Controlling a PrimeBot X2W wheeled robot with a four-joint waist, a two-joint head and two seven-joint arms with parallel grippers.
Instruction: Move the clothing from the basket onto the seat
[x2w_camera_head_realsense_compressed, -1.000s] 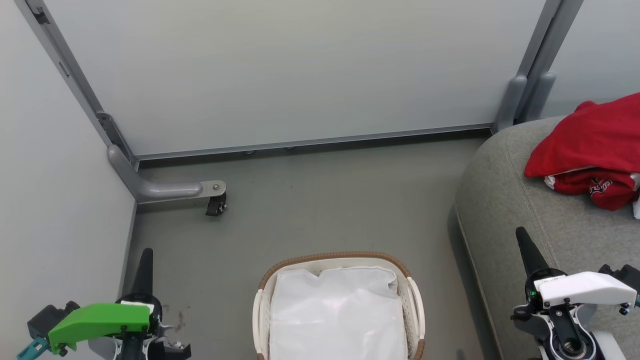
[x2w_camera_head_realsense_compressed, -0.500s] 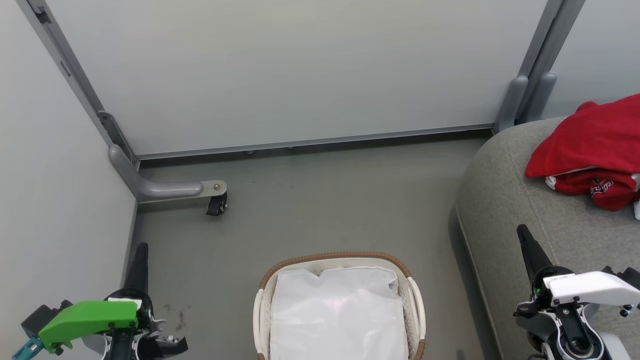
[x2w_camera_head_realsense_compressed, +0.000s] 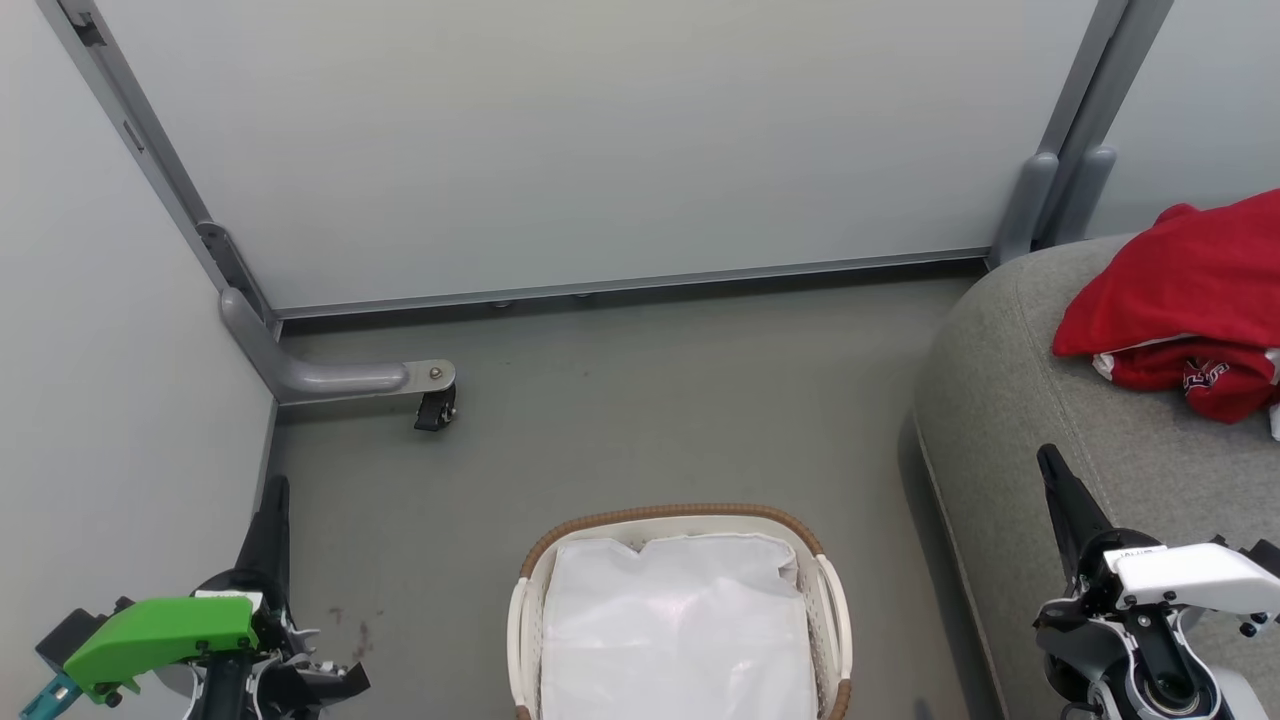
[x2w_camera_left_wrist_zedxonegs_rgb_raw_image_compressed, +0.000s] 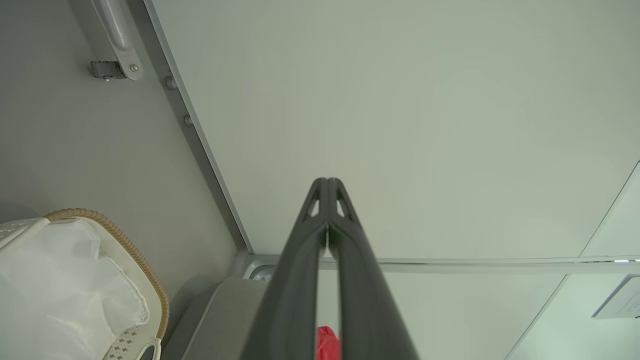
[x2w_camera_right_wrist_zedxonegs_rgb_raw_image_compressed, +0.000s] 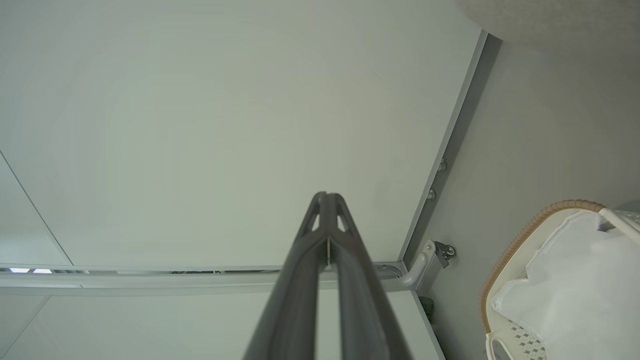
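The red clothing (x2w_camera_head_realsense_compressed: 1185, 300) with white trim and lettering lies bunched on the grey seat (x2w_camera_head_realsense_compressed: 1010, 400) at the right edge of the head view. The basket (x2w_camera_head_realsense_compressed: 680, 515), white with a brown woven rim, stands on the floor at bottom centre, and its white liner (x2w_camera_head_realsense_compressed: 675, 630) is all it holds. My left gripper (x2w_camera_head_realsense_compressed: 275, 490) is shut and empty at the lower left, beside the wall. My right gripper (x2w_camera_head_realsense_compressed: 1048, 458) is shut and empty over the seat's front part, well short of the clothing. In the left wrist view a sliver of red clothing (x2w_camera_left_wrist_zedxonegs_rgb_raw_image_compressed: 327, 342) peeps between the shut fingers (x2w_camera_left_wrist_zedxonegs_rgb_raw_image_compressed: 300, 260).
Pale wall panels enclose the space on the left and at the back. A grey bracket with a small black caster (x2w_camera_head_realsense_compressed: 435, 408) juts from the left corner onto the grey floor (x2w_camera_head_realsense_compressed: 620, 420). Grey posts (x2w_camera_head_realsense_compressed: 1040, 200) stand behind the seat.
Both arms have drawn slightly up and outward in the head view, the left gripper toward the left wall. The clothing, the basket and the seat stay put.
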